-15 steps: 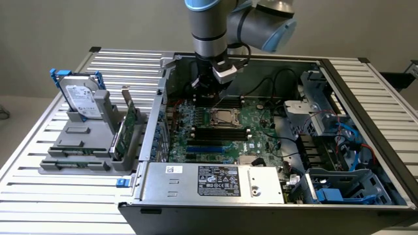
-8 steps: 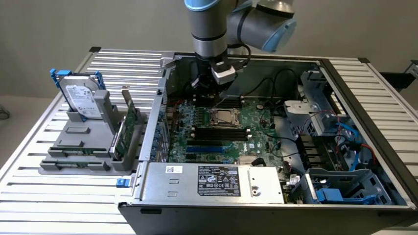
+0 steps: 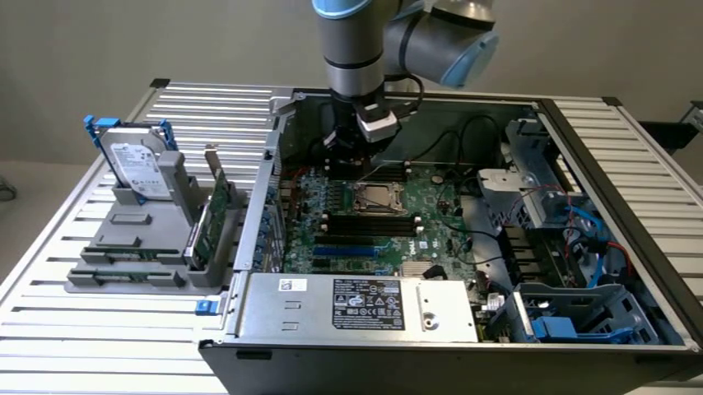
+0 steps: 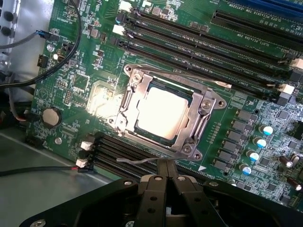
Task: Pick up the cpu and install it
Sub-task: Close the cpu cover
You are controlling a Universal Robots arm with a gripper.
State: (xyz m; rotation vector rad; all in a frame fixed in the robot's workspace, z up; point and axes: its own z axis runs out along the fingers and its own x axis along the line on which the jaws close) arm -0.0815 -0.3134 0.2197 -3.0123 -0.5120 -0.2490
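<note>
The cpu (image 4: 163,113) lies flat inside the dark square socket, its shiny metal top glaring under the light. The socket's metal frame (image 4: 204,106) surrounds it, and a thin wire lever (image 4: 137,161) runs along the socket's near side. In the exterior view the cpu (image 3: 374,198) sits mid-motherboard inside the open computer case. My gripper (image 3: 351,164) hangs just above and behind the socket. In the wrist view its black fingers (image 4: 158,187) meet at one tip, and the gripper (image 4: 165,165) is shut with nothing seen between them.
Black memory slots (image 4: 227,52) flank the socket. A silver hard drive (image 3: 137,169) with blue handles stands in a grey fixture (image 3: 143,247) on the slatted table at the exterior view's left. The power supply (image 3: 363,306), drive cages (image 3: 538,189) and loose cables (image 3: 472,140) crowd the case.
</note>
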